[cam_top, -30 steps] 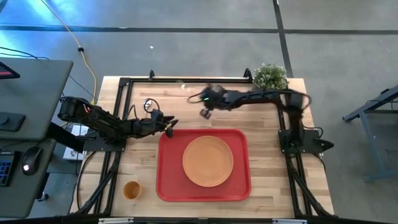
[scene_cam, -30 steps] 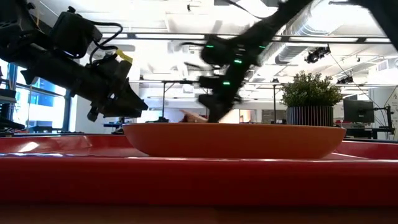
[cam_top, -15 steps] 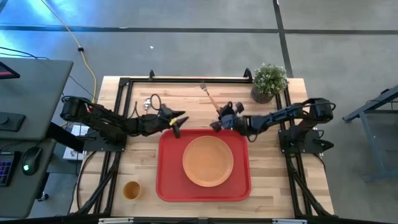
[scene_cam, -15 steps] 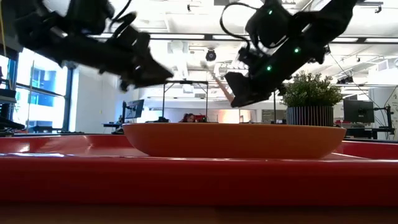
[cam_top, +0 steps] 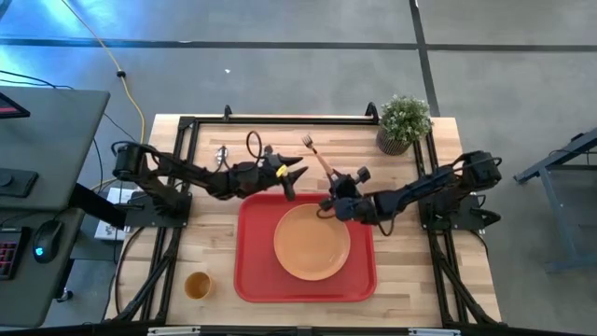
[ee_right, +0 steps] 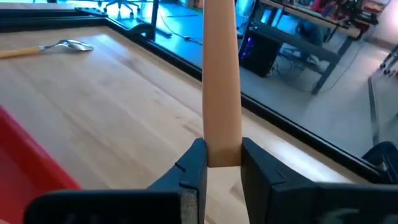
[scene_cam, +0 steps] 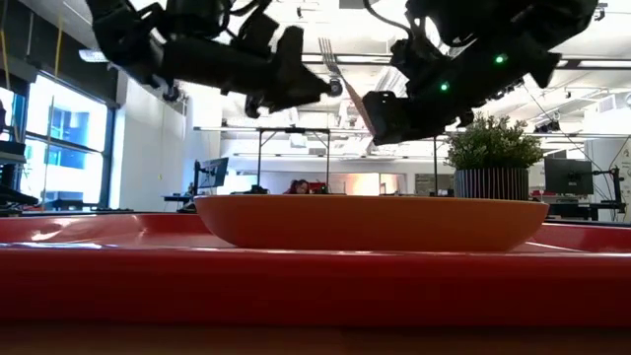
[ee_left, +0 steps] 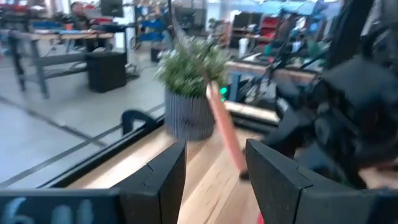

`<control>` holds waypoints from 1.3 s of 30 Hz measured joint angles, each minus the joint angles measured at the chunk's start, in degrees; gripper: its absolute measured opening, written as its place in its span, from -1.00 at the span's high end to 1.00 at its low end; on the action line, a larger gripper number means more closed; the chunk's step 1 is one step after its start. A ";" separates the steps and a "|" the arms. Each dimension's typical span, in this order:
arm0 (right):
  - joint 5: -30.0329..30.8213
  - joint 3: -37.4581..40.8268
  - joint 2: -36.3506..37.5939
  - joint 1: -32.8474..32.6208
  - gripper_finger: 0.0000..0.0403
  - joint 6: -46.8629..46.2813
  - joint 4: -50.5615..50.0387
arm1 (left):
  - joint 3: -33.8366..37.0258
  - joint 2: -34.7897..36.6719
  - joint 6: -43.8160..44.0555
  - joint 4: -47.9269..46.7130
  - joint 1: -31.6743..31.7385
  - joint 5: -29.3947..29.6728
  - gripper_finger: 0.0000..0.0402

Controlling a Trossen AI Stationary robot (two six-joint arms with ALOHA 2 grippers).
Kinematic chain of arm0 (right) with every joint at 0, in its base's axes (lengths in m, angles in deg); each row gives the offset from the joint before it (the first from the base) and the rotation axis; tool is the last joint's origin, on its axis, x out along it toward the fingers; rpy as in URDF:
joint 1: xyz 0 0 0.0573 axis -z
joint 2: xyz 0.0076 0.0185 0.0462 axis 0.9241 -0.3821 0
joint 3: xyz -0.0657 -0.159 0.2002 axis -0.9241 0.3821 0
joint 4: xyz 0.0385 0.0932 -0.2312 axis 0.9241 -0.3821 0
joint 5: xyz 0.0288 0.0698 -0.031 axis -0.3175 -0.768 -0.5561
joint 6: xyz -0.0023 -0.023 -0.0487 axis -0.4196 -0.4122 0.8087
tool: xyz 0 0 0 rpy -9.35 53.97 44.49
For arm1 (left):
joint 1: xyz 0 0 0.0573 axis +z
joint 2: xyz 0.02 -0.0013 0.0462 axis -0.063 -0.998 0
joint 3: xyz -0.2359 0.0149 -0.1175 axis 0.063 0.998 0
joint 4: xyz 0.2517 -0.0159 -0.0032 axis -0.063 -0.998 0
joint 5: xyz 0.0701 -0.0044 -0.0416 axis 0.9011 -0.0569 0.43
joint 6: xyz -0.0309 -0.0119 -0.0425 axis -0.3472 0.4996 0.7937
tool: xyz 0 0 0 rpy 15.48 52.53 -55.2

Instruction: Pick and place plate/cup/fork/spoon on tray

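Observation:
The orange plate point(cam_top: 312, 241) lies in the red tray point(cam_top: 244, 271) at the table's middle. The small cup point(cam_top: 197, 284) stands on the table left of the tray's near corner. The spoon point(ee_right: 62, 46) lies on the wood at the far left, its bowl point(cam_top: 221, 153) showing beside the left arm. My right gripper point(cam_top: 333, 193) is over the tray's far rim, shut on the fork point(cam_top: 315, 157), whose tines point(scene_cam: 328, 55) point up and away. My left gripper point(cam_top: 291, 179) is open and empty, just left of the fork, above the tray's far edge. My right gripper pinches the fork's light orange handle point(ee_right: 222, 149) between its two fingers, near the handle's free end. The fork runs on past the fingertips along the fingers' line. It is lifted clear of the table and slants upward, tines highest point(cam_top: 306, 142).
A potted green plant point(cam_top: 403, 121) stands at the table's far right corner. A black frame runs along the table's far edge and sides. Bare wood lies to the right of the tray and between the tray and the cup.
My right gripper has come from the table's far middle toward the tray's far rim and risen, carrying the fork clear of the table with its tines up. My left gripper has moved right and up, toward the fork, staying open.

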 joint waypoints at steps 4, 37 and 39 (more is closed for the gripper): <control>3.72 0.04 0.00 -1.73 0.69 1.45 0.04 | -2.19 0.00 -0.56 -0.13 1.14 -3.99 0.22; -3.78 0.15 -0.02 -1.80 0.45 4.76 6.47 | -5.55 4.13 0.28 -15.37 6.14 -16.90 0.99; -5.38 0.15 -0.02 -1.82 0.38 4.57 6.91 | -5.46 8.00 1.10 -24.05 7.23 -17.60 0.99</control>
